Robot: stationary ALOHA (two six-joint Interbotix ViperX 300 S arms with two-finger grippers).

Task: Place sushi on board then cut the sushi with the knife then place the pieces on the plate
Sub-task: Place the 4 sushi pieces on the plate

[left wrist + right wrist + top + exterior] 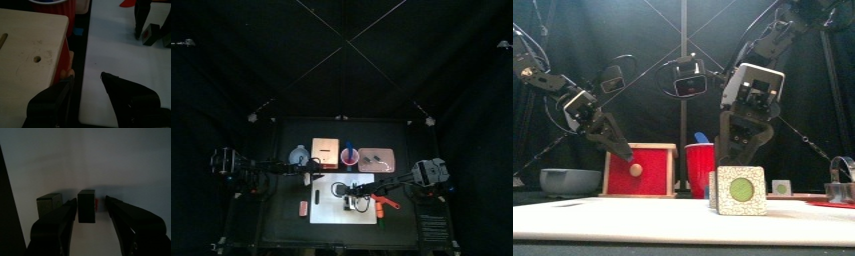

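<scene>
– Progress on the sushi (740, 190)?
– Already on the white cutting board (329, 212), standing upright near its middle. Looks split as well: two dark blocks side by side, just apart, in the right wrist view.
– Cutting done, then?
– Probably, judging by the red knife (385, 203) lying loose at the board's right edge, in no grip. Hard to call for certain.
– And the right gripper (88, 203)?
– Low over the board, fingers spread, straddling one block without pinching it.
– Left gripper (85, 77)?
– Fingers spread too, holding nothing, hovering above the edge of the wooden box (27, 45) where it meets the board.
– Left to do?
– Closing on that block, carrying it to the pink tray (386, 151) behind the board, then the same for the rest. Two pieces of sushi to be seen on the tray so far.
</scene>
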